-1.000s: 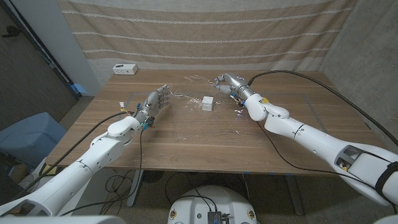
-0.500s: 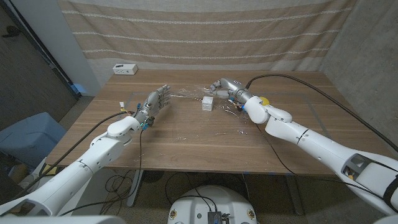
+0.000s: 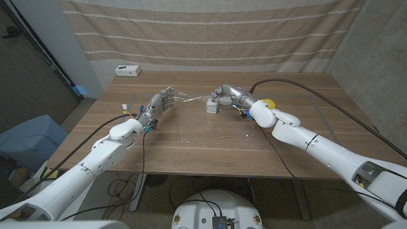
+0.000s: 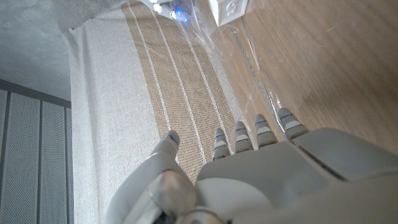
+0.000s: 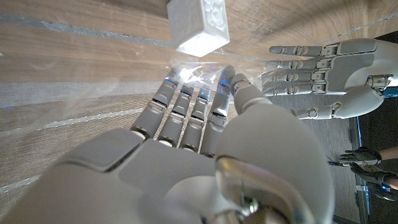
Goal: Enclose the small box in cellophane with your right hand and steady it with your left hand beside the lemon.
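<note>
Small box [image 3: 211,106] sits on cellophane [image 3: 191,98]. Right hand [image 3: 222,94] pinches cellophane just behind box. Left hand [image 3: 159,103] empty w/ fingers spread, apart from box.

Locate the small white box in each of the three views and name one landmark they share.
Head view: small box at table centre, just ahead of the right hand.
Left wrist view: small box at the top edge, far beyond the left hand.
Right wrist view: small box at top centre.
Shared landmark: the cellophane beside it.
</note>
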Motion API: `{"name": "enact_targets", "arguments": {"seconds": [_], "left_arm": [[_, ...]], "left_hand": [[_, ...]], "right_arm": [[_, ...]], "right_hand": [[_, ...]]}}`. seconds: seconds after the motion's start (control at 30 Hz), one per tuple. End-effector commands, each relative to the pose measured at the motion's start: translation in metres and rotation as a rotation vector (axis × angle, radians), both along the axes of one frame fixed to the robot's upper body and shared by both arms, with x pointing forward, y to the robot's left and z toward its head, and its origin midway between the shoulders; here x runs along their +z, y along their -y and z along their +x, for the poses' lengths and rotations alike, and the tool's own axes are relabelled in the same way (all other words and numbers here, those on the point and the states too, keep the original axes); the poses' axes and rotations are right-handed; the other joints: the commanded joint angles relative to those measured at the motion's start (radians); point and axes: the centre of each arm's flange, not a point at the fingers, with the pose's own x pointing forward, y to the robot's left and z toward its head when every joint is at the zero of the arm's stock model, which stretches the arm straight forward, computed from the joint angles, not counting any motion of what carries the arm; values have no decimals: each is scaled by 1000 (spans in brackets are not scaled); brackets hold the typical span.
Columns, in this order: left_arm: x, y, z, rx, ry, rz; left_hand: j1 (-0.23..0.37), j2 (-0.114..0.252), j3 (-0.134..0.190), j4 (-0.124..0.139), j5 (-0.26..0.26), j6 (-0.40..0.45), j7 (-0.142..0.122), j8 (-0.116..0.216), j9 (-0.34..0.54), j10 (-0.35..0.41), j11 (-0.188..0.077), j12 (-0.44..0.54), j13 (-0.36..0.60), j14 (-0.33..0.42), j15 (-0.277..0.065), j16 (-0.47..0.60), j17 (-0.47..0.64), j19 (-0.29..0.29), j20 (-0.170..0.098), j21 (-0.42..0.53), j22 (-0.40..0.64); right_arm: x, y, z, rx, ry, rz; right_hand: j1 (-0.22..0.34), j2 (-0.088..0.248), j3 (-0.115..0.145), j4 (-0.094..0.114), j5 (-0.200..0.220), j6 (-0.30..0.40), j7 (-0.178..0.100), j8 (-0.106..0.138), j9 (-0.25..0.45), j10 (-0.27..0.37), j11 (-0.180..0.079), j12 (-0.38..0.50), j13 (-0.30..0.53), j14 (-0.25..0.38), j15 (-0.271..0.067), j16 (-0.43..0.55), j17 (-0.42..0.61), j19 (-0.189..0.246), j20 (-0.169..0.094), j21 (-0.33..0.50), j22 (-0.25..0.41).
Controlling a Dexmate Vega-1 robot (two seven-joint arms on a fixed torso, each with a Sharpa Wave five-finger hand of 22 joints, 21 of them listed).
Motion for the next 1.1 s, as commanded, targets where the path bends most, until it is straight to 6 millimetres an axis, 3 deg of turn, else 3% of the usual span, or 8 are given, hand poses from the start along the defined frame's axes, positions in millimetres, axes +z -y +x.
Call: {"name": "enact_targets", "arguments": {"seconds": [0.03, 0.3, 0.53, 0.6, 0.7, 0.8, 0.87, 1.1], "left_arm": [[3, 2, 1, -3, 6, 4], [4, 2, 1, -2, 8, 7], [5, 4, 1, -3, 7, 10], [5, 4, 1, -4, 8, 9], [5, 5, 1, -5, 8, 11], [5, 5, 1, -4, 9, 9], [5, 5, 0, -3, 10, 8], [3, 5, -3, 4, 15, 14]], "left_hand": [[-4, 2, 2, -1, 2, -4, -8, -1, 3, 7, 0, -5, 3, 7, 1, 0, 1, 7, 6, -7, 5], [-4, 2, 2, -1, 2, -4, -8, -1, 3, 7, 1, -6, 3, 7, 2, 0, 1, 8, 5, -6, 5], [-4, 3, 3, -1, 2, -4, -8, -1, 3, 8, 2, -6, 3, 7, 2, 0, 1, 9, 5, -7, 5], [-4, 3, 3, -2, 2, -4, -8, -1, 3, 8, 2, -6, 3, 8, 2, 0, 1, 9, 5, -7, 5], [-4, 3, 3, -2, 2, -3, -7, 0, 3, 8, 0, -6, 3, 8, 2, 0, 1, 9, 5, -7, 5], [-5, 3, 3, -2, 2, -4, -8, -1, 3, 7, 1, -6, 3, 8, 2, 0, 1, 9, 5, -7, 5], [-5, 3, 4, -2, 2, -4, -8, -1, 3, 7, 0, -7, 3, 8, 2, 0, 1, 9, 6, -7, 5], [-5, 3, 4, -2, 2, -5, -8, -1, 3, 8, 1, -7, 3, 8, 2, -1, 1, 10, 5, -8, 5]], "right_arm": [[-9, -7, -5, 58, -43, -42], [-13, -9, 1, 84, -117, -124], [-12, -6, 5, 105, -197, -168], [-13, -6, 5, 108, -199, -173], [-14, -5, 5, 96, -199, -179], [-14, -5, 4, 92, -194, -184], [-15, -3, 4, 99, -204, -178], [-18, 1, 2, 87, -201, -179]], "right_hand": [[16, 6, 8, -3, 1, 20, 2, 12, 1, 10, -10, 1, 2, 0, -59, 7, 7, 4, 3, 1, 4], [-73, -67, -43, 28, -8, -96, -4, -45, -2, -38, 28, -18, 3, -26, -30, -20, -3, -20, 36, -10, 3], [-208, -141, -122, 53, 27, -500, -129, -203, 2, -209, 57, -20, 6, -102, 27, -62, -6, -139, 91, -44, 1], [-221, -147, -132, 50, 34, -654, -129, -215, -2, -221, 60, -15, 6, -103, 27, -62, -8, -153, 96, -44, 1], [-248, -156, -149, 57, 37, -754, -103, -209, -4, -238, 55, -15, 6, -113, 23, -65, -8, -162, 98, -44, 0], [-280, -168, -167, 68, 37, -743, -92, -190, -5, -253, 63, -16, 7, -146, 32, -76, -7, -184, 101, -49, 1], [-355, -165, -202, 100, 48, -556, -84, -129, -4, -306, 72, -16, 8, -214, 45, -88, -4, -227, 98, -50, 1], [-432, -159, -240, 127, 55, -326, -60, -88, -6, -400, 84, -16, 3, -349, 91, -100, -7, -325, 98, -54, 0]]}}
